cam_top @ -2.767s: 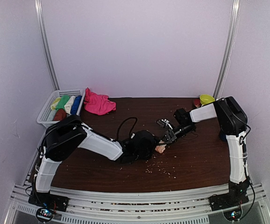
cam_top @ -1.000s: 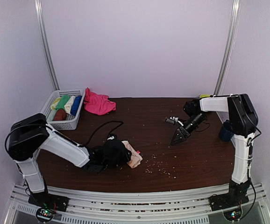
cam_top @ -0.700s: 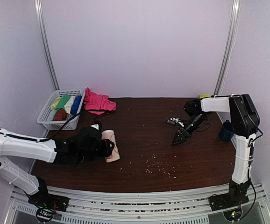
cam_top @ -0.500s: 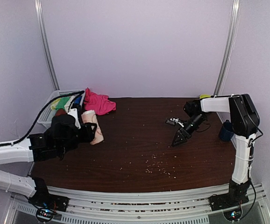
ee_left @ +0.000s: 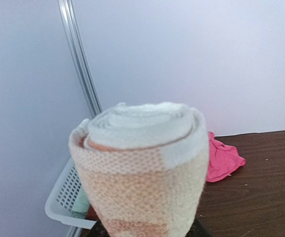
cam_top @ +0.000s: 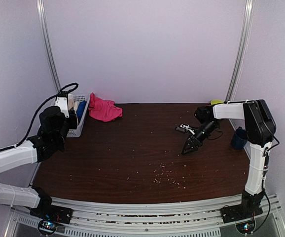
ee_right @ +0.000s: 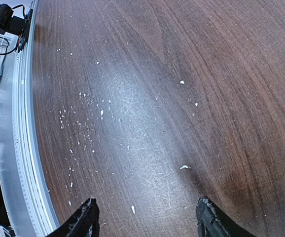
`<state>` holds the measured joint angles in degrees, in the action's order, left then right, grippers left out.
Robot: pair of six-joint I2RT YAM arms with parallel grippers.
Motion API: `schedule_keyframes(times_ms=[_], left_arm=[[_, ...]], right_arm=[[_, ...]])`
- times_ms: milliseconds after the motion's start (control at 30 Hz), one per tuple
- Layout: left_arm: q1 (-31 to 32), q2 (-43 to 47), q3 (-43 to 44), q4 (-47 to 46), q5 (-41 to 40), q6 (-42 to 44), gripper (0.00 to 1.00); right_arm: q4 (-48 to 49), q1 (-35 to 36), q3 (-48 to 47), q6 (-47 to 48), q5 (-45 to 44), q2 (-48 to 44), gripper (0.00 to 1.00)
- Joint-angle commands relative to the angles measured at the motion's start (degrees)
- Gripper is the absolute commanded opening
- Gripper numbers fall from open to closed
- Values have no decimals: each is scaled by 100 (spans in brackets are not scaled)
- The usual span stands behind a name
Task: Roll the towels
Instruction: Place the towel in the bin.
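Bright, soft, even light; faint shadows only. Pale sheen on the table (ee_right: 132, 123) in the right wrist view; rolled towel (ee_left: 142, 177) slightly soft close up.

The rolled towel (ee_left: 140, 173) is banded in peach-orange and cream blocks with a fine waffle weave, and its spiral end is cream-white. The loose towel (cam_top: 103, 109) at the counter's far left corner is plain hot pink. The mesh basket (cam_top: 82, 123) is white, with a blue towel (cam_top: 81, 107) showing inside. The counter (ee_right: 182, 74) is dark brown wood grain flecked with pale specks. The left arm (cam_top: 9, 159) and right arm (cam_top: 253, 168) are white with black joints
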<state>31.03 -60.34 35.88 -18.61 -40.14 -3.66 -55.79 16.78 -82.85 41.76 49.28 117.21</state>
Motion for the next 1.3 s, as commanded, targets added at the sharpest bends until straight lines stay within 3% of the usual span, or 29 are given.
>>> schedule_keyframes(times_ms=[0,200,433,600,867,1033,1267], left_arm=[[-720,-745,157,-1389,502,907,35],[-1281,-2199,1143,-1605,992,1125,33],[-1599,-3607,2551,-499,1453,1191,28],[-1975,-3904,2989,420,2141,580,27],[-2095,-4504,3407,1336,2154,585,28],[-2178,-4777,3852,2451,2802,-82,27],[-2191,-4339,3748,3041,3692,-898,27]], right_arm=[[60,1,67,31,-71,-303,67],[66,1,93,41,-51,-345,67],[33,1,88,103,-41,-423,67],[4,1,78,109,8,-455,66],[-74,1,63,279,75,-455,66],[-72,1,64,280,64,-398,66],[-227,1,-7,385,134,-277,65]])
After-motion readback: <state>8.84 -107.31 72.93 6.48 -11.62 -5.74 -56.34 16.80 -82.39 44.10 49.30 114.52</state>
